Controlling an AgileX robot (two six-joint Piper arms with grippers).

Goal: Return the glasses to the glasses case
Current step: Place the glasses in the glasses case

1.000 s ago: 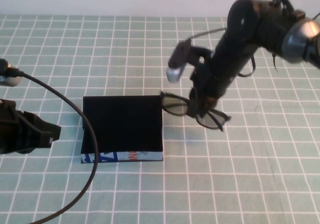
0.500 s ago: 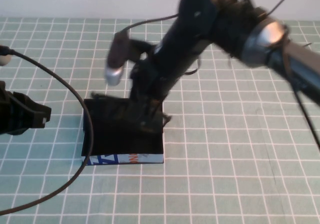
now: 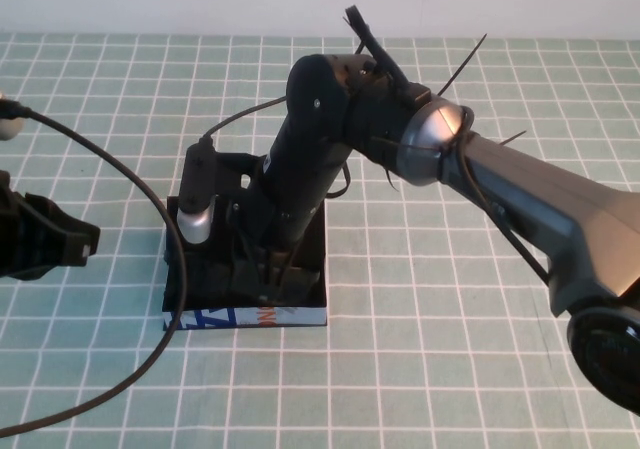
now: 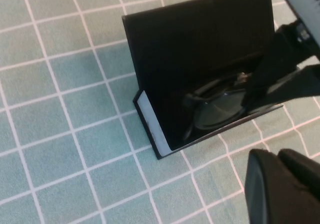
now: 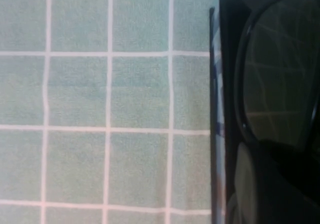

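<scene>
Both lenses of the glasses point(image 4: 220, 107) are held just above the open glasses case point(image 3: 190, 279), long axis along its printed front. Right tool point(image 3: 262, 269) is above the case clenched on them; left tool point(image 3: 55, 244) hangs off beside the case over the bench point(image 3: 450, 369), grip state unclear.
</scene>
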